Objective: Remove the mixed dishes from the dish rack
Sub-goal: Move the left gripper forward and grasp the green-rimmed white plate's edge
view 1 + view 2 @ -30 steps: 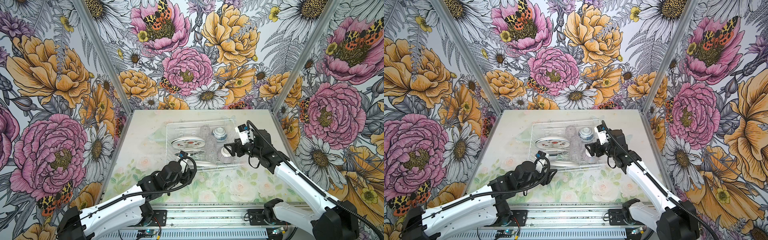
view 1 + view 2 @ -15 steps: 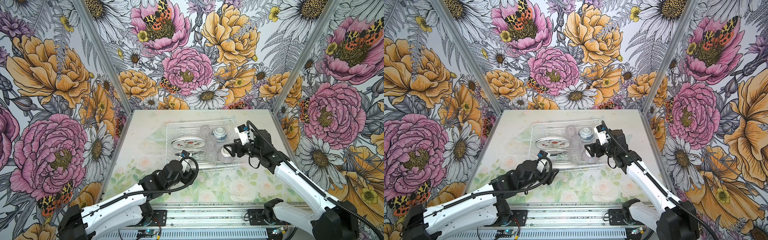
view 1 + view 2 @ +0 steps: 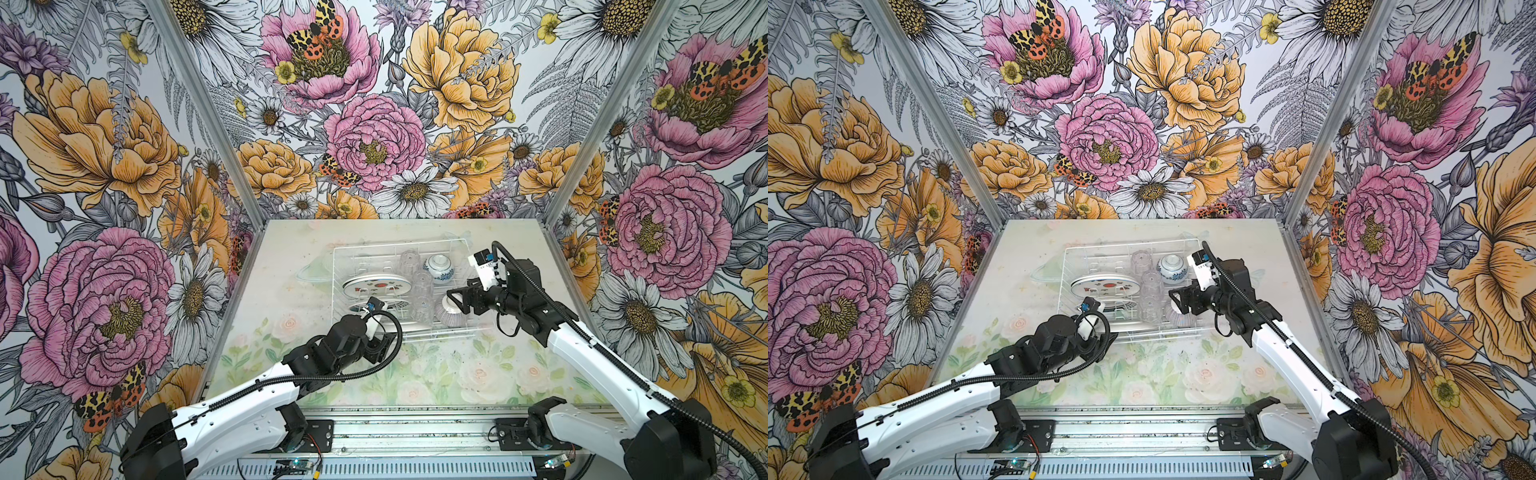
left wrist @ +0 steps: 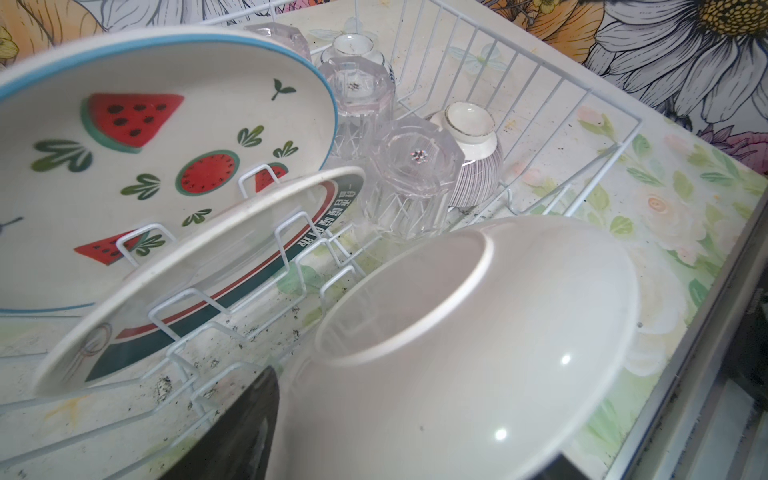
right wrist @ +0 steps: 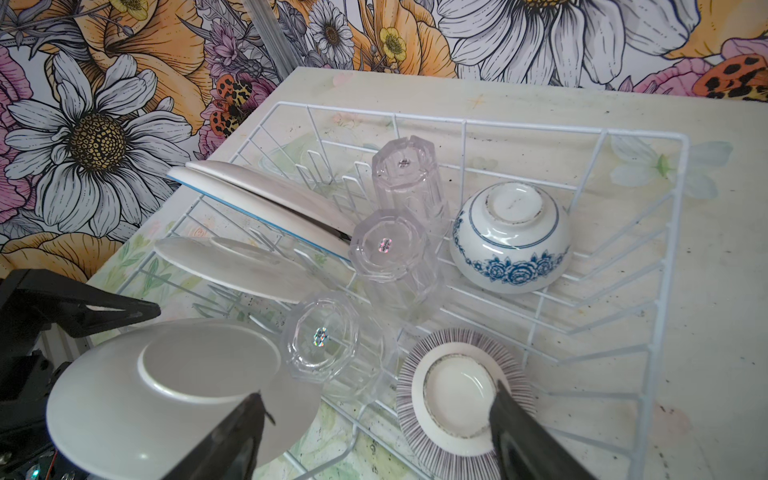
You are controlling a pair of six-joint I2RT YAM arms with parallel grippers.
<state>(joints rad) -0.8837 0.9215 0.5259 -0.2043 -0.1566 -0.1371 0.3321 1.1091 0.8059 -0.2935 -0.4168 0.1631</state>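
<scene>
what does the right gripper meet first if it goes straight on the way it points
Probably the nearest upturned clear tumbler, between the open jaws; the ribbed bowl sits close beside, so depth is uncertain.

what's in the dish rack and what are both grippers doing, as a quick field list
rack: white wire dish rack
plates: watermelon-print plate and teal-and-red-rimmed plate, leaning in the slots
glasses: three clear glass tumblers, upside down in a row
bowls: blue-and-white floral bowl and ribbed bowl, both upside down
extra: plain white bowl, upside down at the rack's edge
left gripper: fingers either side of the plain white bowl; grip unclear
right gripper: open, above the ribbed bowl and nearest tumbler
</scene>
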